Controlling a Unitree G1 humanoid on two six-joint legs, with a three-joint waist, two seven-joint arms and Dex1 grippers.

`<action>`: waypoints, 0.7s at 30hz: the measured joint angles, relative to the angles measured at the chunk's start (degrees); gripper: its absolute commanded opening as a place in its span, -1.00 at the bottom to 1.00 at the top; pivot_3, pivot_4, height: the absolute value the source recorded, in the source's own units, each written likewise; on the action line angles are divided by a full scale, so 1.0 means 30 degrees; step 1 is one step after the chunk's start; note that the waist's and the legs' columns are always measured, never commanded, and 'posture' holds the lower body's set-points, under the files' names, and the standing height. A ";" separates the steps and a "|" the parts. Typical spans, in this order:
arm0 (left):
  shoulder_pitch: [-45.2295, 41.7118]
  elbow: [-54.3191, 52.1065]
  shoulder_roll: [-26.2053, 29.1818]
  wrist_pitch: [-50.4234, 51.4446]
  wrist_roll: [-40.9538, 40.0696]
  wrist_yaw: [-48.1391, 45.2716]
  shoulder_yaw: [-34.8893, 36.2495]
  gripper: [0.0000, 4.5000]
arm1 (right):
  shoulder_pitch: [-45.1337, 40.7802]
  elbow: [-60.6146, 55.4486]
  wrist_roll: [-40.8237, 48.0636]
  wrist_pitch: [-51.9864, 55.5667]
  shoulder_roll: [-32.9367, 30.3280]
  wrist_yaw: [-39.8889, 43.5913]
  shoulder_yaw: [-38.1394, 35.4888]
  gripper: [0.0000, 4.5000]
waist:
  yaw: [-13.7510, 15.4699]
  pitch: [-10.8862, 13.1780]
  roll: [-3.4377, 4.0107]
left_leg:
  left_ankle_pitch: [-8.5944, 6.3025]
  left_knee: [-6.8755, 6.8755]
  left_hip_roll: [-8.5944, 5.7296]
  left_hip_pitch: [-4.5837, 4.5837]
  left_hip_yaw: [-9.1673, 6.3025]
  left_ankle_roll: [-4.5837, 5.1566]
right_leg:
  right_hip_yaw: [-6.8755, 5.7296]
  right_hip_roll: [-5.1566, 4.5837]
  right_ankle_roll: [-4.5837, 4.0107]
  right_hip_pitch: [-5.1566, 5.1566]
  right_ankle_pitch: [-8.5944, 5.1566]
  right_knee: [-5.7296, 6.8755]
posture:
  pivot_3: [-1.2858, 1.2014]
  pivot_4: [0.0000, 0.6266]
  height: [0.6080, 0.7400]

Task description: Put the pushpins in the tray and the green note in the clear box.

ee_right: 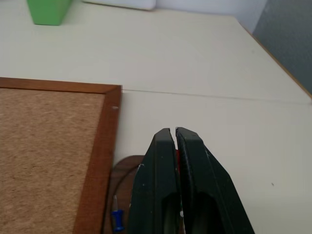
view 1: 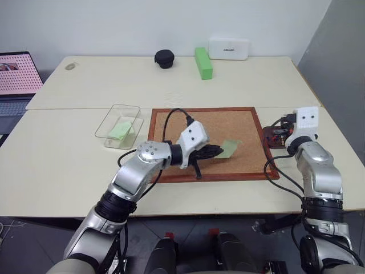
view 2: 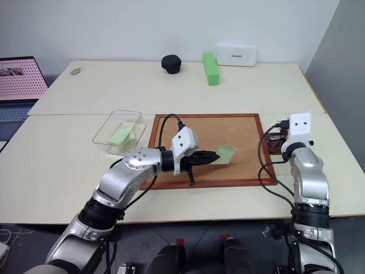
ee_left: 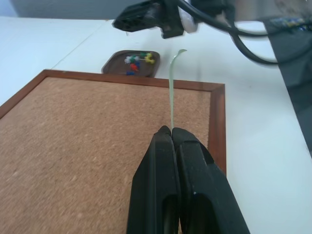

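The left gripper hangs over the near half of the cork board, its jaws clamped together on one edge of a green note; the slip sticks out past the fingertips toward 3 o'clock and stands edge-on in the left wrist view. At 3 o'clock from the board, just off its frame, the right gripper sits low above the tray, jaws pressed together with a speck of red showing between them; whether that is a pin I cannot tell. The tray holds several pushpins in mixed colours, red, blue, yellow and green among them. At 9 o'clock from the board stands the clear box, with another pale-green slip lying flat inside. Toward 12 o'clock, on the far part of the table, lie a bright green block, a round black object and a white case.
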 measured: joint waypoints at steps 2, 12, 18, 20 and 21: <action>-0.0093 0.0522 -0.0225 -0.0440 0.0273 -0.0191 -0.0018 -0.99 | -0.0275 0.0030 0.0489 0.0625 -0.0050 0.0046 -0.0162 -1.00 | -0.0035 0.0000 0.0000 | -0.0002 0.0000 0.0001 -0.0003 0.0001 0.0003 | 0.0001 0.0004 0.0004 -0.0001 0.0001 -0.0002 | 0.03 -0.52 1.00; -0.0287 0.1136 -0.0843 -0.1314 0.0971 -0.0653 -0.0015 -1.00 | -0.0911 0.1196 0.2041 0.2246 -0.0127 0.0065 -0.0672 -0.75 | -0.0020 0.0000 0.0001 | -0.0003 0.0002 -0.0001 -0.0010 -0.0002 0.0006 | -0.0003 0.0003 0.0012 -0.0002 0.0005 0.0000 | 0.03 -0.52 1.00; -0.0321 0.1133 -0.1064 -0.1249 0.0986 -0.0551 0.0197 -1.00 | -0.1202 0.2028 0.2483 0.2183 -0.0135 0.0002 -0.0729 -0.17 | -0.0035 0.0000 0.0001 | -0.0002 0.0002 0.0002 -0.0007 -0.0002 0.0006 | -0.0002 0.0008 0.0013 -0.0003 0.0006 0.0002 | 0.03 -0.52 1.00; -0.0321 0.1133 -0.1068 -0.1251 0.1124 -0.0467 0.0214 -1.00 | -0.1426 0.2208 0.2609 0.2079 -0.0135 -0.0108 -0.0726 0.01 | -0.0032 0.0000 0.0001 | -0.0003 0.0002 0.0001 -0.0008 -0.0002 0.0006 | -0.0003 0.0007 0.0013 -0.0003 0.0006 0.0001 | 0.03 -0.52 1.00; -0.0321 0.1133 -0.1068 -0.1251 0.1171 -0.0416 0.0216 -1.00 | -0.1458 0.2219 0.2617 0.2065 -0.0137 -0.0132 -0.0727 0.08 | -0.0030 0.0000 0.0001 | -0.0003 0.0002 0.0001 -0.0009 -0.0003 0.0006 | -0.0004 0.0007 0.0013 -0.0002 0.0006 0.0001 | 0.03 -0.52 1.00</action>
